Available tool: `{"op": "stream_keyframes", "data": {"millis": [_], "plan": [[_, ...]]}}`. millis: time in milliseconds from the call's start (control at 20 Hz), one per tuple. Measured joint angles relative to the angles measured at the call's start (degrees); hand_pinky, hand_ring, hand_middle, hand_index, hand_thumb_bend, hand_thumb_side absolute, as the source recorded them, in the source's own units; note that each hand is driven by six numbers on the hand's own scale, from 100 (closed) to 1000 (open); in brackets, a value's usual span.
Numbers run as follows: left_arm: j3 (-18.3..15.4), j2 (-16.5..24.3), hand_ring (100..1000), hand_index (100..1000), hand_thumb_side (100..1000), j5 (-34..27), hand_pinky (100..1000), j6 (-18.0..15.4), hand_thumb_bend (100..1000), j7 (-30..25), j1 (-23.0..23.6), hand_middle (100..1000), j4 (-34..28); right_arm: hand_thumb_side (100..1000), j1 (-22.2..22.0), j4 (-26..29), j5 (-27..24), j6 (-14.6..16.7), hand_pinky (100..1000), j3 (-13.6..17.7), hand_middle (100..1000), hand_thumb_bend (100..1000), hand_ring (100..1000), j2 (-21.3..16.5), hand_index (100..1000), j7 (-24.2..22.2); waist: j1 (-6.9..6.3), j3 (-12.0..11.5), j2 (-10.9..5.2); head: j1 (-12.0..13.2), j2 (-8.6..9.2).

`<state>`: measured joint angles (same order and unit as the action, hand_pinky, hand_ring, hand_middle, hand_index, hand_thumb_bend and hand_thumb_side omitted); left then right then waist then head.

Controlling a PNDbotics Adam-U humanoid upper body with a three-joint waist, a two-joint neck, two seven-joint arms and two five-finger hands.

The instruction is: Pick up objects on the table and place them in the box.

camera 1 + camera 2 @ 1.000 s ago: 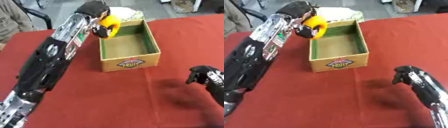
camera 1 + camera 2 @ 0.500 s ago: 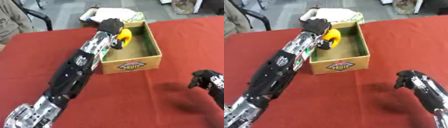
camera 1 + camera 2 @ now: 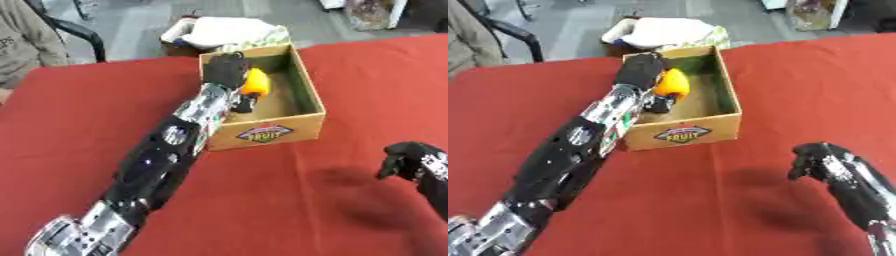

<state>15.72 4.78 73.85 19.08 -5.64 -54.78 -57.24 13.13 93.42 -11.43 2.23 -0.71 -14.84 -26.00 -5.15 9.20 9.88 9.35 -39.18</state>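
Fingers (image 3: 651, 85) of the left hand (image 3: 226, 70) are curled around a yellow-orange object (image 3: 255, 82), held inside the cardboard box (image 3: 302, 122) near its middle. The box sits on the red desk (image 3: 262, 200). The right hand (image 3: 815, 157) hangs over the desk at lower right, fingers curled, holding nothing.

Beyond the far edge of my red cloth-covered table (image 3: 79, 115) lies a grey, smooth floor (image 3: 140, 25) in even light. A black chair with a curved armrest (image 3: 74, 32) stands at the upper left, and a white bundle of cloth (image 3: 662, 31) sits just behind the table edge.
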Motion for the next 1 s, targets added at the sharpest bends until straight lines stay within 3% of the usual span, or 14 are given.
{"op": "stream_keyframes", "data": {"millis": [250, 600, 650, 750, 1000], "plan": [[0.24, 1.64, 834, 904, 752, -6.09, 854, -0.19, 570, 1.76, 0.32, 843, -3.76, 681, -0.06, 0.00, 0.00, 0.00, 581, 0.01, 514, 100, 539, 0.00, 692, 0.02, -0.02, -0.70, 0.00, -0.46, 0.00], [0.99, 6.74, 839, 907, 747, -12.79, 850, 0.45, 563, -1.78, 1.56, 854, -15.78, 680, -0.12, 0.00, 0.00, 0.01, 581, 0.05, 514, 100, 539, 0.00, 692, 0.08, -0.11, -1.09, -0.01, -1.19, -0.03], [1.07, 6.99, 796, 897, 562, -13.14, 799, 0.65, 374, -2.17, 1.65, 822, -16.66, 679, -0.13, 0.00, 0.00, 0.01, 581, 0.06, 514, 100, 539, 0.00, 692, 0.08, -0.12, -1.12, -0.02, -1.26, -0.03], [0.75, 7.65, 774, 887, 505, -14.05, 775, 0.68, 297, -2.28, 2.05, 803, -18.35, 679, -0.63, 0.00, 0.00, 0.04, 581, 0.41, 514, 100, 539, -0.03, 692, 0.24, -0.13, -2.13, -0.11, -2.02, -0.04], [-4.39, 12.82, 727, 866, 540, -17.52, 734, -1.55, 175, 0.42, 6.83, 766, -24.41, 675, -1.01, 0.00, 0.01, 0.17, 581, 0.93, 514, 100, 539, -0.05, 692, 0.74, -0.12, -2.96, -0.28, -3.45, -0.06]]}}
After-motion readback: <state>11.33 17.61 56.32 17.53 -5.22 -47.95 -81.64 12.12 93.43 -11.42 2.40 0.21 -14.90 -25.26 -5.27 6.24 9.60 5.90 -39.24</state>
